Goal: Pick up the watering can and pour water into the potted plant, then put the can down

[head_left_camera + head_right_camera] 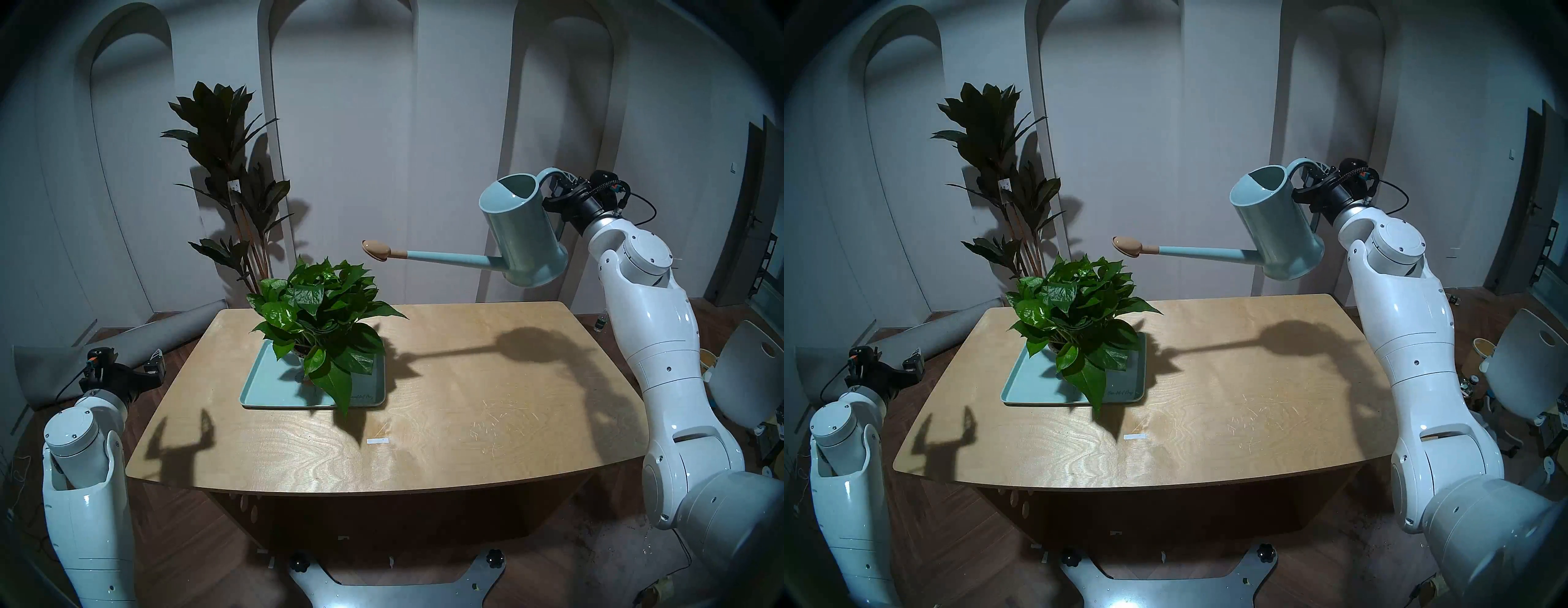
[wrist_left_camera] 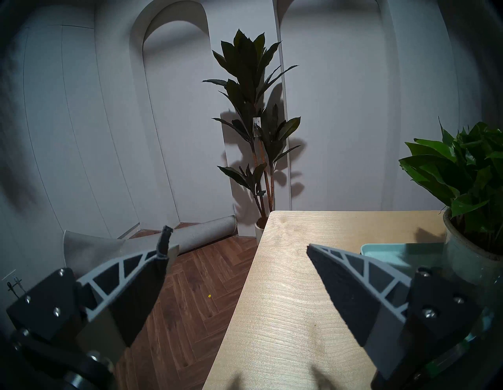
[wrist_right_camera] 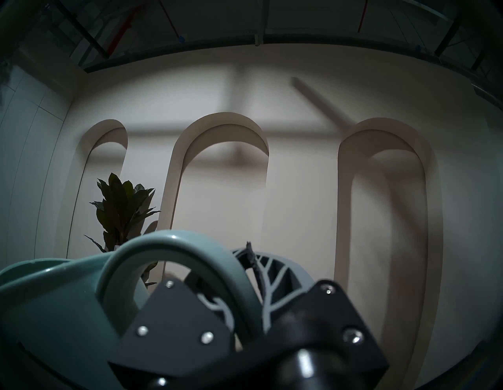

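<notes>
Watering can [image 1: 524, 231], smooth pale cylinder, hangs by its loop handle in the right pincer [image 1: 555, 187]; left pincer [image 2: 236, 275] gapes wide.

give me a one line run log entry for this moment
phase: pouring pose | right end effector: shut on watering can handle, tilted | rose head: above potted plant | left end effector: open, idle

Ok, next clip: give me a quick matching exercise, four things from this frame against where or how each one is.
Things:
1. watering can
2. potted plant
3. left gripper
4. tall dark plant

States:
a. open, empty, beside the table's edge
b. on the floor by the wall
c. held in the air by its handle, tilted
d. standing on a pale green tray

Pairs: 1-c, 2-d, 3-a, 4-b
</notes>
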You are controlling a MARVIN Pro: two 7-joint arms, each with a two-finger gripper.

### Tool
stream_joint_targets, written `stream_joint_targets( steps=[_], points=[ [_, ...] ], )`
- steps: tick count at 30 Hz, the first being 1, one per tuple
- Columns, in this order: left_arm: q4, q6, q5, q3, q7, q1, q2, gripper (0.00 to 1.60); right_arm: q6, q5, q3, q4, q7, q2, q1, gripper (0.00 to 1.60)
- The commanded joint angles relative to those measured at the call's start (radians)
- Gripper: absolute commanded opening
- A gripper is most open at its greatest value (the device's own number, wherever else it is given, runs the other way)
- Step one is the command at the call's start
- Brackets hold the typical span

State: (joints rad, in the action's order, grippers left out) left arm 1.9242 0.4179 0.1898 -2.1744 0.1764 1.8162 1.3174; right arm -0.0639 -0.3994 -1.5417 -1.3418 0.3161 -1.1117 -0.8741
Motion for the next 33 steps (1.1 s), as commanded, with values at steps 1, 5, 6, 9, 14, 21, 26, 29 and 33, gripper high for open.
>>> stream_joint_targets(
  steps=[1,5,6,9,14,21,26,29,33],
  points=[
    [0.015,-0.004,0.001,0.0,0.001,-0.009,-0.006,1.6,-0.013,0.023,-0.006,-0.092,-0.014,0.015,0.103,0.0],
    [0.015,-0.004,0.0,0.0,0.001,-0.009,-0.006,1.6,-0.035,0.044,0.001,-0.103,-0.019,0.012,0.125,0.0],
    [0.015,-0.004,0.0,0.0,0.001,-0.009,-0.006,1.6,-0.037,0.047,-0.001,-0.113,-0.02,0.012,0.113,0.0],
    [0.015,-0.004,0.0,0.0,0.001,-0.009,-0.006,1.6,-0.055,0.064,0.01,-0.115,-0.025,0.003,0.132,0.0],
    [0.014,-0.004,0.0,0.0,0.001,-0.009,-0.006,1.6,-0.078,0.085,0.024,-0.118,-0.031,-0.008,0.151,0.0],
    [0.014,-0.004,0.0,0.0,0.002,-0.009,-0.006,1.6,-0.11,0.13,0.058,-0.127,-0.033,-0.027,0.187,0.0],
    [0.013,-0.005,0.0,0.0,0.002,-0.01,-0.006,1.6,-0.127,0.16,0.073,-0.137,-0.034,-0.036,0.201,0.0],
    [0.013,-0.005,0.0,0.0,0.002,-0.01,-0.006,1.6,-0.136,0.181,0.082,-0.141,-0.033,-0.039,0.209,0.0],
    [0.013,-0.005,0.0,0.001,0.002,-0.01,-0.006,1.6,-0.15,0.209,0.093,-0.143,-0.032,-0.045,0.226,0.0]
  ],
)
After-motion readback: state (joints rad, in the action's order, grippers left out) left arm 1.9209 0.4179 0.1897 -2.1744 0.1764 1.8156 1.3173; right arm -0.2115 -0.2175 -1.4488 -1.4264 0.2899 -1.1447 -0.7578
